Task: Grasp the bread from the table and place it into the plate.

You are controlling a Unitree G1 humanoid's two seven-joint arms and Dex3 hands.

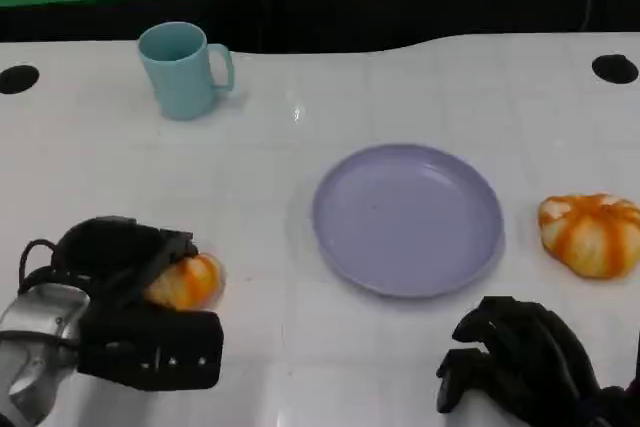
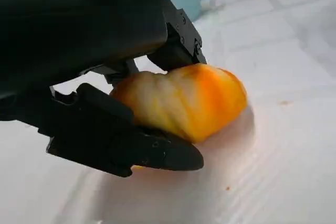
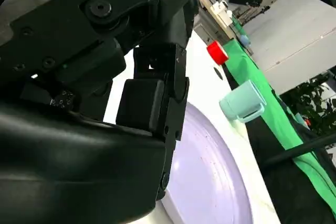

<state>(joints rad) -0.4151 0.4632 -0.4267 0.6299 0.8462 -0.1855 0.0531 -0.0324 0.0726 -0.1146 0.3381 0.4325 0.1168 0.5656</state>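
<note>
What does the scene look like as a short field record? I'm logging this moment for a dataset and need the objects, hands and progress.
held bread: bread, gripped by the left hand; fingers close around it, low over the table
target: lavender plate, nothing on it
second bread: bread roll on the table beyond the plate's far side from the held bread
right hand: right hand, fingers curled, holding nothing
other: blue mug, upright at the far side
progress: bread grasped, not yet placed
</note>
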